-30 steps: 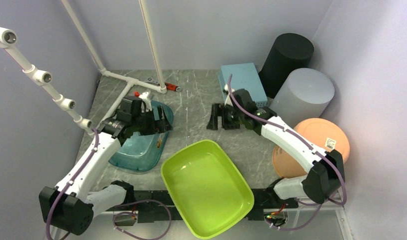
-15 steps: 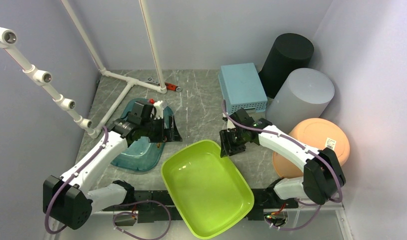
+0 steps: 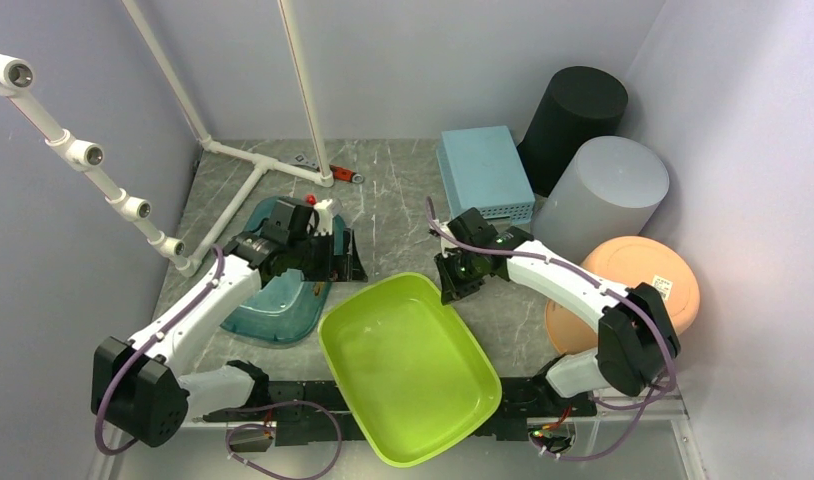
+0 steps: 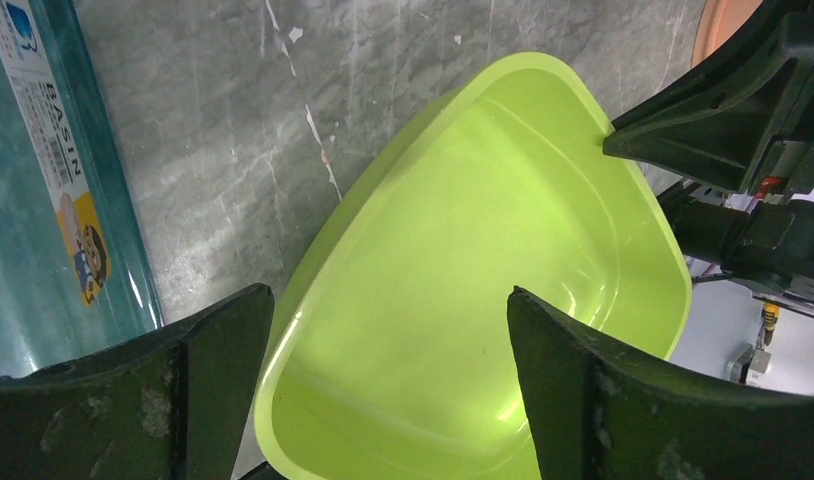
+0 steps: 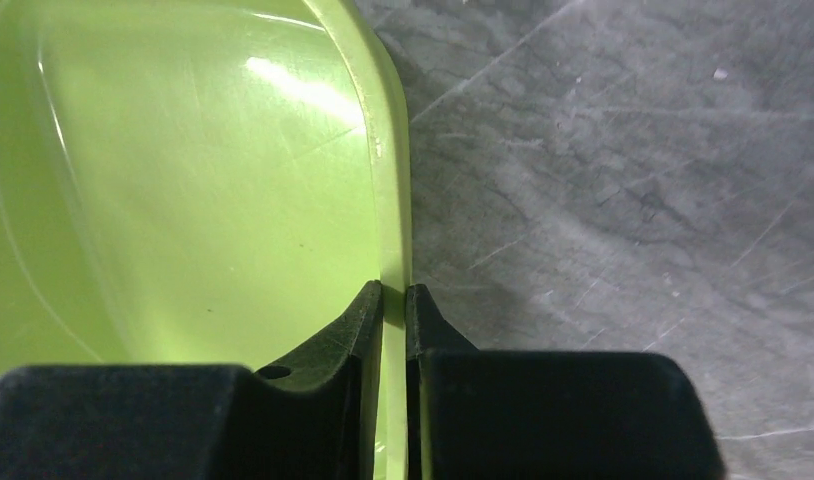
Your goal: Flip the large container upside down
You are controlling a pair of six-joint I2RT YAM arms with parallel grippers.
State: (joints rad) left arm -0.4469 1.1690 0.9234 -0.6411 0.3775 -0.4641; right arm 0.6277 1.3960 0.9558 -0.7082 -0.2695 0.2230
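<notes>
The grey surface (image 3: pixel 393 190) is carrying everything here. The large container (image 3: pixel 408 370), a bright green tub, is sitting open side up, reaching from the right tool (image 3: pixel 453 283) toward the arm bases, and it is not turned over yet. The right tool is pinching the far right rim of the container, with one finger inside the wall and one finger outside, squeezed tight on the thin green edge. A pale grey round bin (image 3: pixel 603 195) is standing behind and to the right of the right tool, and a black round bin (image 3: pixel 573 115) is standing farther back, touching it. A see-through teal tub (image 3: pixel 273 305) is lying under and to the left of the left tool (image 3: pixel 335 258). An orange dish (image 3: pixel 648 275) is resting well to the right of the right tool. A light blue box (image 3: pixel 483 170) is sitting just behind the right tool. The left tool is hovering near the container's far left corner with its two fingers (image 4: pixel 218 360) spread wide apart, holding nothing. A small red-handled thing (image 3: pixel 343 175) is lying behind the left tool.
</notes>
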